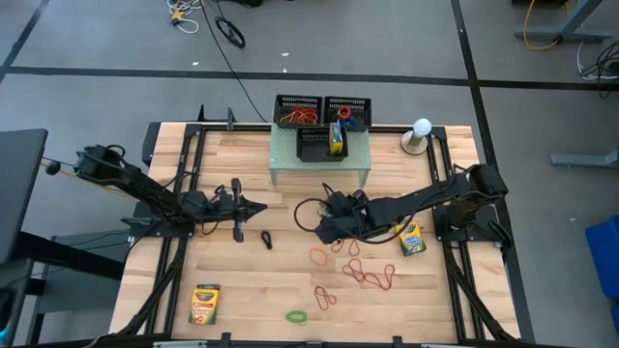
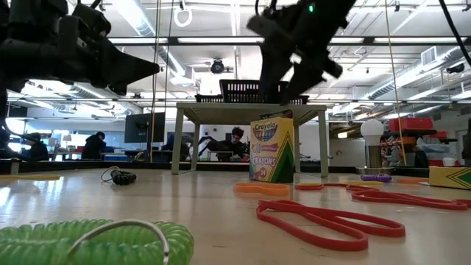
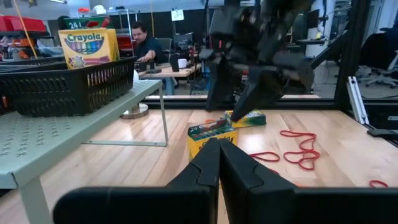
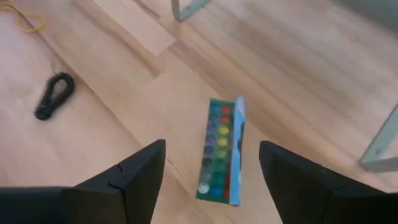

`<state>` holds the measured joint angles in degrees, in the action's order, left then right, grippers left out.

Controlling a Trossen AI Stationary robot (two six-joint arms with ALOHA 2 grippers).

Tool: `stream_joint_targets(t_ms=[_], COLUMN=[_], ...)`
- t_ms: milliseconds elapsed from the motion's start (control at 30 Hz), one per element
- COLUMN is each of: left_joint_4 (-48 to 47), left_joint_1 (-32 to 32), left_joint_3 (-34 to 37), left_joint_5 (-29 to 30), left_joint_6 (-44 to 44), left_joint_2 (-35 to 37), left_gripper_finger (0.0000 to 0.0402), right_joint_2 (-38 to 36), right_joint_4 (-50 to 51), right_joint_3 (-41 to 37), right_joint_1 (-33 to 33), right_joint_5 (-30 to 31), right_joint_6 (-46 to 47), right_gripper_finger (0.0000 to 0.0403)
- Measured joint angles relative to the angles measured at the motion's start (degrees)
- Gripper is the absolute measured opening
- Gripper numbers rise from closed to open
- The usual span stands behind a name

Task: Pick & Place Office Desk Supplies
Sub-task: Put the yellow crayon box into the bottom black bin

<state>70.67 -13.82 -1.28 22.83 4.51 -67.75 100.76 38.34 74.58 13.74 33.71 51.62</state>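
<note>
A yellow-and-green crayon box (image 2: 271,151) stands upright on its bottom end on the table, its closed top showing coloured dots (image 4: 221,149). My right gripper (image 4: 211,144) is open and hovers above that box, one finger on each side, touching nothing. In the low view, my right gripper (image 2: 285,77) is clearly higher than the box. My left gripper (image 1: 259,207) is shut, empty, and points at the box from the table's left (image 3: 219,149). Other crayon boxes lie flat (image 1: 411,238) (image 1: 205,303). One more crayon box sits in a tray (image 1: 337,138). Red and orange rubber bands (image 1: 360,269) lie on the table.
The pale green riser (image 1: 319,162) stands at the far middle and carries black mesh trays (image 1: 298,111). A white globe on a stand (image 1: 421,130) sits far right. A black coil band (image 1: 265,238) and a green coil band (image 1: 296,316) lie on the wood. People sit in the room beyond.
</note>
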Motion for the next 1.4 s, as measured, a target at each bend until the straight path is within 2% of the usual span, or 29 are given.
stream_joint_targets(t_ms=[167,333,633,800,1000,1100,1233,1400], left_joint_4=[-0.1,-0.1,0.9,0.9,0.6,0.5,0.2,0.2], left_joint_1=[0.0,0.0,0.0,0.0,0.0,0.0,0.0,0.0], left_joint_3=[0.0,0.0,0.0,0.0,0.0,0.0,0.0,0.0], left_joint_5=[0.0,0.1,0.2,0.2,0.2,0.3,0.3,0.3], left_joint_6=[0.0,0.7,0.9,0.9,0.6,0.4,0.0,-0.3], left_joint_2=[-0.1,-0.1,-0.1,-0.1,-0.1,-0.1,-0.1,-0.1], left_gripper_finger=[0.0008,0.0009,0.0009,0.0009,0.0009,0.0009,0.0009,0.0009], right_joint_2=[0.1,0.1,0.1,0.1,0.1,0.1,0.1,0.0], right_joint_4=[-7.6,-10.5,-16.1,-15.6,-10.6,-4.1,5.9,14.0], right_joint_3=[-5.4,-8.6,-11.3,-9.7,-0.9,7.7,20.9,34.0], right_joint_1=[-0.5,-0.7,-0.7,-0.3,0.0,0.0,-0.7,-6.9], right_joint_5=[-0.6,-1.1,-1.9,-2.4,-2.3,-1.1,4.6,7.7], right_joint_6=[0.7,1.7,1.9,1.2,-2.6,-5.4,-9.3,-10.6], right_gripper_finger=[0.0259,0.0234,0.0159,0.0118,0.0112,0.0116,0.0118,0.0118])
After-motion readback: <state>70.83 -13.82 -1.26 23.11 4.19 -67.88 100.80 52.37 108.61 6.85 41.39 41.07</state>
